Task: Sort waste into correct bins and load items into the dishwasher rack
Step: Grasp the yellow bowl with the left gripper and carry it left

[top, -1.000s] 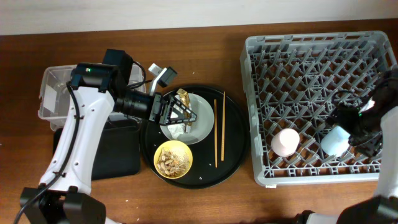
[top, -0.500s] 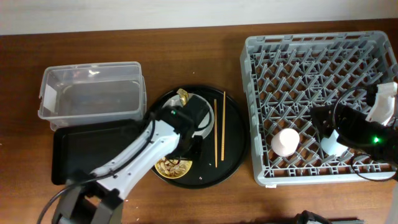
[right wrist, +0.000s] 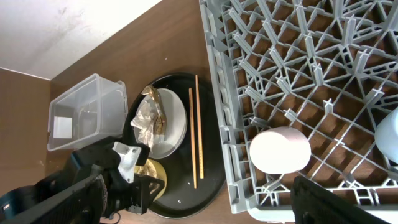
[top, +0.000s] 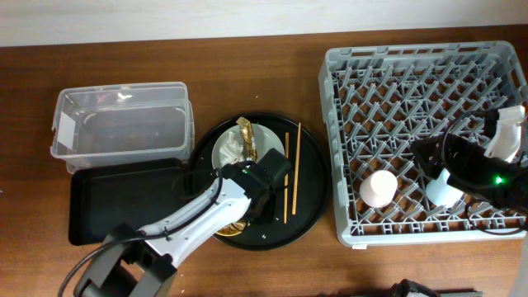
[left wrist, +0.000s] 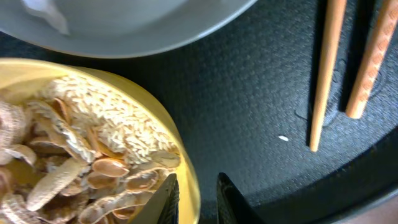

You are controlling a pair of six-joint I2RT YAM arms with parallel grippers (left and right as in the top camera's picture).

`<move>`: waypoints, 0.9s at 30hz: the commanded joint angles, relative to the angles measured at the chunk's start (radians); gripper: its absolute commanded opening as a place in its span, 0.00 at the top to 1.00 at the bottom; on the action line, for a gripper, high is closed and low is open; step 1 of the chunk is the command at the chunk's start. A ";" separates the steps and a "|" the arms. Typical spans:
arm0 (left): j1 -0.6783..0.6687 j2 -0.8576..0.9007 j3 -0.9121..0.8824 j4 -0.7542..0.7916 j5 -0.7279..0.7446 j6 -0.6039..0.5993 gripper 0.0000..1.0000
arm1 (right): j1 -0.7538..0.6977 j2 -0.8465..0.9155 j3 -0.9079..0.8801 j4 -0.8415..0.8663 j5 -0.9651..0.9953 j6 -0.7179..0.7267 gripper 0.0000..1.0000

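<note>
Left gripper (left wrist: 198, 202) is straddling the rim of the yellow bowl (left wrist: 174, 127). Its fingers are slightly apart, one inside among the peanut shells (left wrist: 81, 180) and one outside. The bowl is sitting at the round black tray's (left wrist: 249, 112) front edge. Right gripper (right wrist: 198, 186) is hovering spread wide, right of the tray, over the dishwasher rack (right wrist: 298, 74).

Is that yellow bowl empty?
No, the yellow bowl is heaped with food scraps that look like tan peanut shells and rice-like bits.
</note>
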State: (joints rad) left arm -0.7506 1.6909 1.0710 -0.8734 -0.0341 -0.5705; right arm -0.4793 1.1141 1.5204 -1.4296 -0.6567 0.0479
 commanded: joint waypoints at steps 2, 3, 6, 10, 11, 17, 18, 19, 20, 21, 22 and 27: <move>0.000 0.077 -0.010 0.006 -0.041 -0.013 1.00 | -0.005 0.000 0.008 0.001 -0.013 -0.014 0.05; 0.000 0.072 -0.003 0.001 -0.042 -0.013 1.00 | -0.005 0.000 0.008 0.002 -0.013 -0.014 0.05; 0.000 0.047 0.076 -0.075 -0.032 0.008 1.00 | -0.005 0.000 0.008 0.004 -0.013 -0.014 0.05; 0.040 -0.048 0.232 -0.195 -0.021 0.054 1.00 | -0.005 0.000 0.008 0.005 -0.011 -0.014 0.05; 0.065 -0.076 0.249 -0.199 -0.003 0.077 1.00 | -0.005 0.000 0.008 0.005 -0.008 -0.014 0.05; 0.380 -0.162 0.255 -0.259 0.237 0.208 1.00 | -0.005 0.000 0.008 0.005 0.014 -0.014 0.05; 0.449 -0.162 0.255 -0.268 0.298 0.247 1.00 | -0.005 0.000 0.008 0.005 0.014 -0.014 0.05; 0.515 -0.162 0.255 -0.269 0.367 0.290 1.00 | -0.005 0.000 0.008 0.005 0.014 -0.014 0.05; 0.567 -0.162 0.255 -0.270 0.430 0.323 1.00 | -0.005 0.000 0.008 0.005 0.014 -0.014 0.05; 0.655 -0.162 0.254 -0.272 0.548 0.377 1.00 | -0.005 0.000 0.008 0.005 0.014 -0.014 0.05; 0.775 -0.162 0.248 -0.280 0.674 0.442 1.00 | -0.005 0.000 0.008 0.005 0.014 -0.014 0.05; 1.129 -0.160 0.130 -0.317 0.943 0.682 1.00 | -0.005 0.000 0.008 0.005 0.014 -0.014 0.05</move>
State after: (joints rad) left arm 0.2371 1.5425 1.2850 -1.1862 0.6689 -0.0849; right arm -0.4793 1.1160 1.5204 -1.4284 -0.6521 0.0448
